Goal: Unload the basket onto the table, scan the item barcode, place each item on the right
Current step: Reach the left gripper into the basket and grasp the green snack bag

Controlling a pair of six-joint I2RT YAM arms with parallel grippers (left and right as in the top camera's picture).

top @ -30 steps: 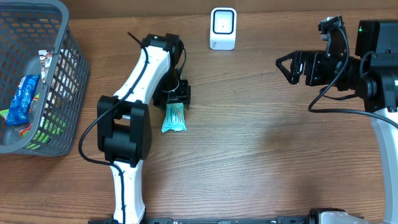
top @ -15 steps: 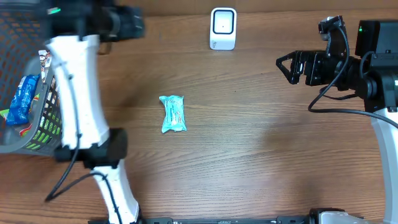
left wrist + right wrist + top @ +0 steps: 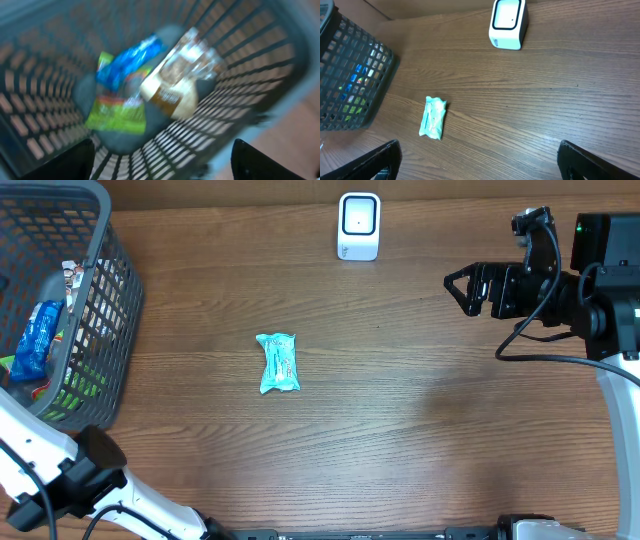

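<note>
A teal packet (image 3: 278,363) lies flat on the wooden table, left of centre, and nothing touches it; the right wrist view has this packet (image 3: 433,117) too. The white scanner (image 3: 359,225) stands at the back edge, also visible as the scanner (image 3: 508,22) from the right. My left gripper (image 3: 161,150) hangs open over the grey basket (image 3: 260,75), nothing between its fingers; that view is blurred. Inside lie a blue packet (image 3: 131,62), a green one (image 3: 117,110) and a clear brownish one (image 3: 177,80). My right gripper (image 3: 460,288) is open and empty, far right of the packet.
The mesh basket (image 3: 95,300) fills the table's back-left corner. A link of the left arm (image 3: 60,480) crosses the front-left corner. The right arm's body and cables (image 3: 590,290) occupy the right edge.
The left arm has let go of the teal packet and swung away left to the basket. The packet stays where it lay. The right arm has not moved.
</note>
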